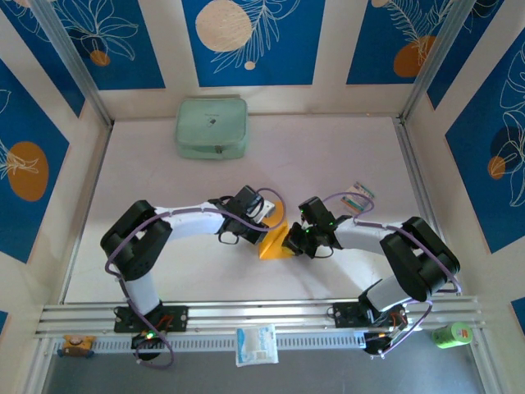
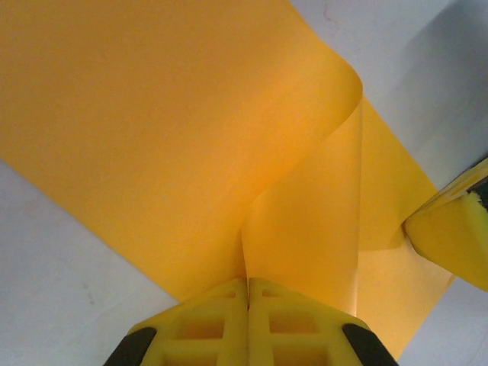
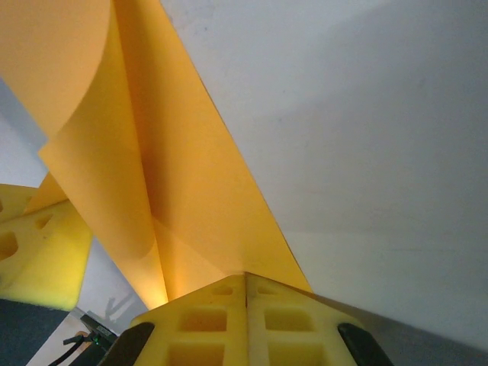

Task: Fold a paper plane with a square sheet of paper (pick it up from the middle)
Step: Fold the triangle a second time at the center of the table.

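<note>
- L gripper (image 2: 248,284): jaws pressed together, pinching square sheet of paper (image 2: 152,122).
- R gripper (image 3: 245,276): likewise pinching it, prob. at the opposite edge.
- Sheet buckled upward, mid worktop (image 1: 328,148).

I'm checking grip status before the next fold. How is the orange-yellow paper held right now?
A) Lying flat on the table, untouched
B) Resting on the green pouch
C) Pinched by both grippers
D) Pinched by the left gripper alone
C: the left gripper and the right gripper are each shut on the square sheet of paper, which curls up between them.
</note>
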{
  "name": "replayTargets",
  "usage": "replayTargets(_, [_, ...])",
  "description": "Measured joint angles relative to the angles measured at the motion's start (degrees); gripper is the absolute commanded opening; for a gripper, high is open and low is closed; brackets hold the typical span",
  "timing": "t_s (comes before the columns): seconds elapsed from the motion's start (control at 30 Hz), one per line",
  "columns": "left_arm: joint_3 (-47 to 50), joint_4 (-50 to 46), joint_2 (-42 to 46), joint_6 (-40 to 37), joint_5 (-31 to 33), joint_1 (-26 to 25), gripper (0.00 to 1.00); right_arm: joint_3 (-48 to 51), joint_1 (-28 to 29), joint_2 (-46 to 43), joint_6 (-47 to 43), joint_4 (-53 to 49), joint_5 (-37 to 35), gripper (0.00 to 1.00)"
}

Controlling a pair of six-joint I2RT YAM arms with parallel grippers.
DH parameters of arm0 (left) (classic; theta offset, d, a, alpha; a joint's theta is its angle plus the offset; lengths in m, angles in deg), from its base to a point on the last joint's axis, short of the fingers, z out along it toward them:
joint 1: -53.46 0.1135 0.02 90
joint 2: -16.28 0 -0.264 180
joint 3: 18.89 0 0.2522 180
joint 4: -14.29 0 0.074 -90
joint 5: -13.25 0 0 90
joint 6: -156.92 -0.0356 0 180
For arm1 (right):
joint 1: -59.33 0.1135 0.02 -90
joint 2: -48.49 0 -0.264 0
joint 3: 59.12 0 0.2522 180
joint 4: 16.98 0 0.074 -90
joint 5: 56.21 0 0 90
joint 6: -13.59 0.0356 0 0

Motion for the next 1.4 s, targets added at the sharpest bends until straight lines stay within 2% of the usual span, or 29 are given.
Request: replayTargets(1.4, [-0.1,-0.9,-0.7,-1.0,0.9,0.0,0.00,-0.1,0.0,0.0,-0.2,-0.2,-0.1,0.05])
